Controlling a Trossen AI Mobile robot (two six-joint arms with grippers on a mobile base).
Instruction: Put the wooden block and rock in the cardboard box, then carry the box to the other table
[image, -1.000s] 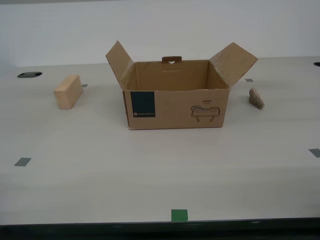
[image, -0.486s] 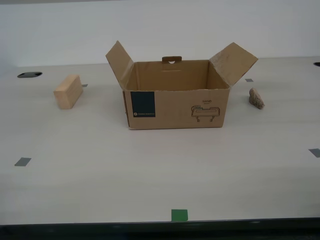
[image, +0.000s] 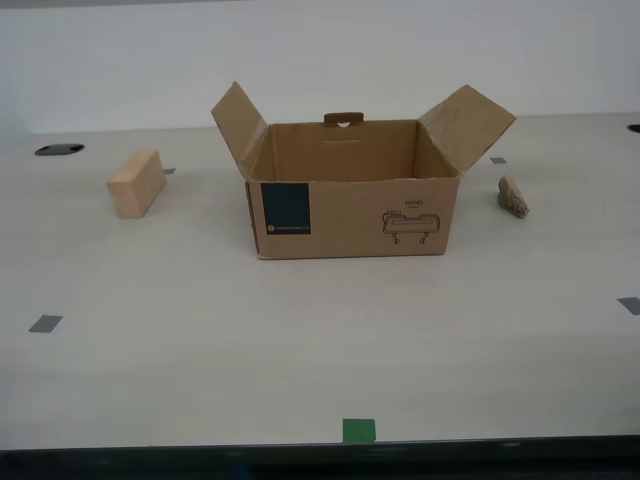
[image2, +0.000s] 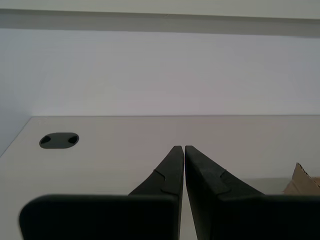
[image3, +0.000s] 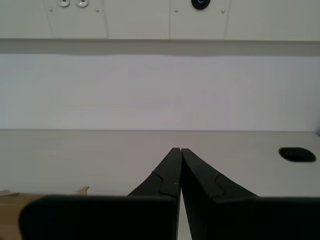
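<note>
The cardboard box (image: 352, 205) stands open in the middle of the cream table, side flaps spread, teal label on its front. A pale wooden block (image: 137, 183) lies toward the exterior view's left of the box. The small rock (image: 512, 197) lies toward the exterior view's right of it. Neither arm shows in the exterior view. My first gripper (image3: 180, 150) is shut with nothing in it, a cardboard edge (image3: 15, 195) just in its view. My second gripper (image2: 183, 148) is shut and empty too, with a box flap tip (image2: 302, 177) in its view. The other table is out of view.
Grey tape squares (image: 45, 323) and a green tape piece (image: 359, 430) mark the tabletop. A dark cable hole (image: 59, 150) sits at the far edge on the exterior view's left. A white wall rises behind the table.
</note>
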